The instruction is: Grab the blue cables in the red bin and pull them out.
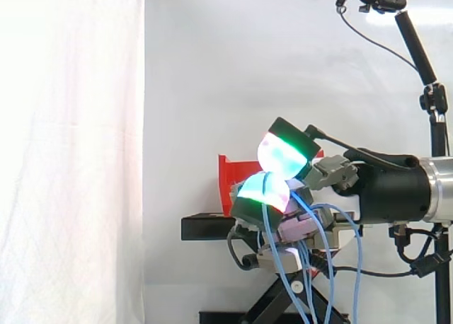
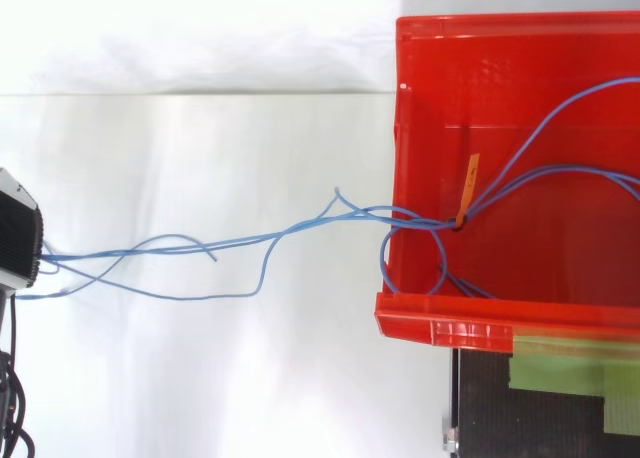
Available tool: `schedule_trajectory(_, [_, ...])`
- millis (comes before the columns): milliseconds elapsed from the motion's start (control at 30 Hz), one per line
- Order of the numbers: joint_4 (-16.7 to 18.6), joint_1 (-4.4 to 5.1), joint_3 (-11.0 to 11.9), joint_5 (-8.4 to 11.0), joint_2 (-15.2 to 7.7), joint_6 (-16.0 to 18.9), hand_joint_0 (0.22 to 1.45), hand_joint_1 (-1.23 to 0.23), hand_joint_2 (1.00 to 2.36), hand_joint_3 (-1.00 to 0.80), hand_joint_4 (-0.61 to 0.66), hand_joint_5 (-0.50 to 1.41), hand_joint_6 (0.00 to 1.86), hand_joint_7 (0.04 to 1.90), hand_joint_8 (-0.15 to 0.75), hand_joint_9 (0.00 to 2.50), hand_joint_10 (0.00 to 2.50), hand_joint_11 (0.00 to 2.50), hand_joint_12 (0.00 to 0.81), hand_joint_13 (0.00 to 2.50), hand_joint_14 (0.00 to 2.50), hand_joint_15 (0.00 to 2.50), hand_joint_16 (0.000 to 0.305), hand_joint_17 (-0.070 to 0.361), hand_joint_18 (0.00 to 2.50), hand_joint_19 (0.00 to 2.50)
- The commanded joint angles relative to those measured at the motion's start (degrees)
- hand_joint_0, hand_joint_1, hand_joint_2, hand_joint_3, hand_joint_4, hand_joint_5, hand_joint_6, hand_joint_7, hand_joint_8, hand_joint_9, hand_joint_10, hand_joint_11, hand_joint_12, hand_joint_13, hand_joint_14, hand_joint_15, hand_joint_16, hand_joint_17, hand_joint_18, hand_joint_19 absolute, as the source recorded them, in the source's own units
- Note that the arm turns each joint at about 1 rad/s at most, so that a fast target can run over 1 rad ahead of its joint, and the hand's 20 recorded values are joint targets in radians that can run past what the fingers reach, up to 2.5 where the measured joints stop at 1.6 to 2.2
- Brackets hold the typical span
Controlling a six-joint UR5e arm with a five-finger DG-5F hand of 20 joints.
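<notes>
In the side view the hand (image 1: 333,174) sits at the centre, its glowing fingertips (image 1: 263,189) curled around the blue cables (image 1: 272,246), which hang down to the lower edge. The hand hides most of the red bin (image 1: 230,179) on the black stand (image 1: 205,227). In the top view the cables run from the bin at the right, over its left wall, to the left edge. An orange tie (image 2: 467,193) binds them inside the bin; their far ends are cut off at the right.

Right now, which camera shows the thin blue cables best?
The top view: the thin blue cables stretch leftward out of the red plastic bin. The side view shows them hanging from the hand, fingers curled.
</notes>
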Motion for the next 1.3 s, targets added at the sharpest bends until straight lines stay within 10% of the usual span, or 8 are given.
schedule_trajectory(0, [-0.15,0.09,0.00,-0.03,0.00,0.03,0.97,-0.95,1.00,-0.89,0.03,0.79,0.59,0.69,0.234,0.91,1.89,1.38,0.302,1.12,2.14,1.03,0.041,0.091,1.03,1.22])
schedule_trajectory(233, [-0.41,0.09,0.00,0.06,0.00,0.03,0.97,-0.95,1.00,-0.91,0.02,0.78,0.57,0.69,0.234,0.94,2.02,1.37,0.303,1.07,2.45,1.02,0.039,0.087,1.09,1.24])
schedule_trajectory(367, [-1.03,0.18,0.00,0.06,0.00,0.03,0.97,-0.95,1.00,-0.92,0.00,0.78,0.56,0.69,0.220,0.94,2.47,1.33,0.308,1.08,2.39,1.06,0.039,0.088,1.09,1.23])
schedule_trajectory(633, [-0.85,0.18,0.00,-0.38,0.00,-0.41,0.97,-0.94,1.00,-0.91,-0.02,0.77,0.59,0.70,0.222,0.88,2.50,1.38,0.306,1.10,2.15,1.15,0.040,0.091,1.08,1.22])
schedule_trajectory(1267, [-0.85,0.18,0.00,-0.47,0.00,-0.94,0.93,-0.92,1.01,-0.58,0.00,0.59,1.22,0.48,0.248,0.74,2.50,1.30,0.311,1.05,2.24,1.15,0.040,0.091,1.08,1.23])
